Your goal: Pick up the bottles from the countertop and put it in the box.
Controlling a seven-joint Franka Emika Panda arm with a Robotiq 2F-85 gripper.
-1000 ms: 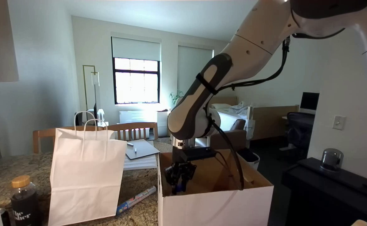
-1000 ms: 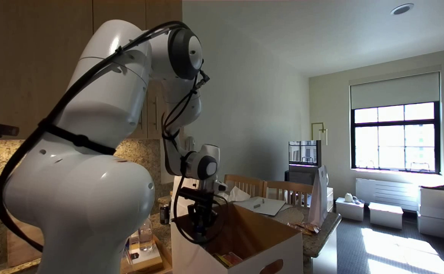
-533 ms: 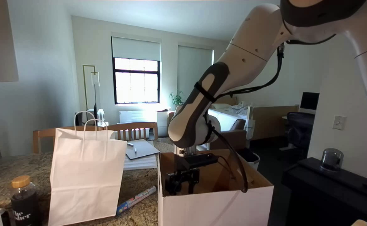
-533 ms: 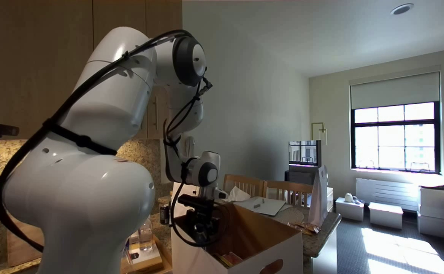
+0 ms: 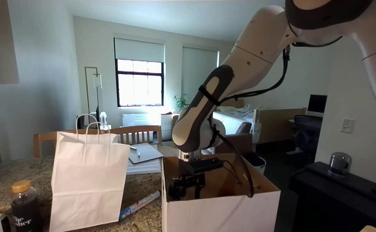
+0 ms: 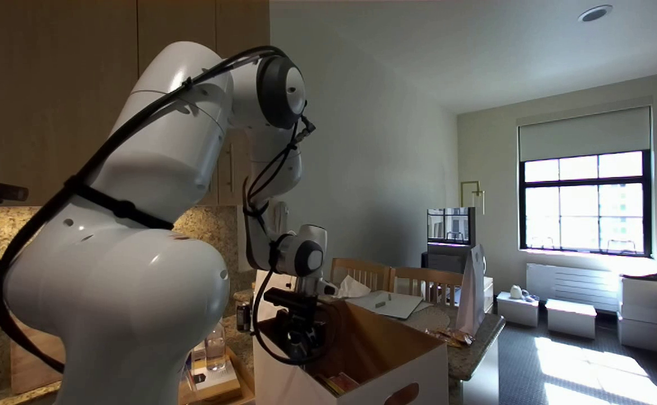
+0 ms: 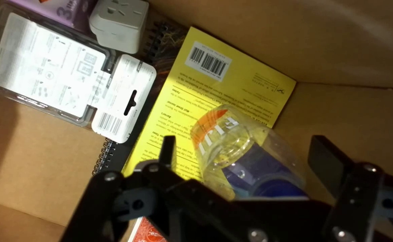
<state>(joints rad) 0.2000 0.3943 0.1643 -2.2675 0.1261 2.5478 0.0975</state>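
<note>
- Wrist view: gripper (image 7: 247,158) jaws apart; clear bottle (image 7: 250,163) between them, in the box (image 7: 354,117), over a yellow book (image 7: 200,101); contact unclear.
- Judged step: release. Rise straight up, jaws wide, lest they drag the bottle; clear the box rim before swinging.
- Exterior view: 1 orange-capped bottle (image 5: 25,206) upright at the countertop (image 5: 7,170), well apart from the box.

Box (image 7: 361,30): we're looking down inside now, brown cardboard walls meeting at a corner.
Yellow book (image 7: 213,95): barcode up, tucked right into that corner.
Bottle (image 7: 253,164): clear, purple-banded, there over the book.
Gripper (image 7: 245,153): fingers wide apart, bottle between them as we look; contact, we can't tell.
Blister pack (image 7: 48,67): overlapping a black spiral notebook (image 7: 119,156).
White adapter (image 7: 122,27): beside a purple pack (image 7: 57,10).
</note>
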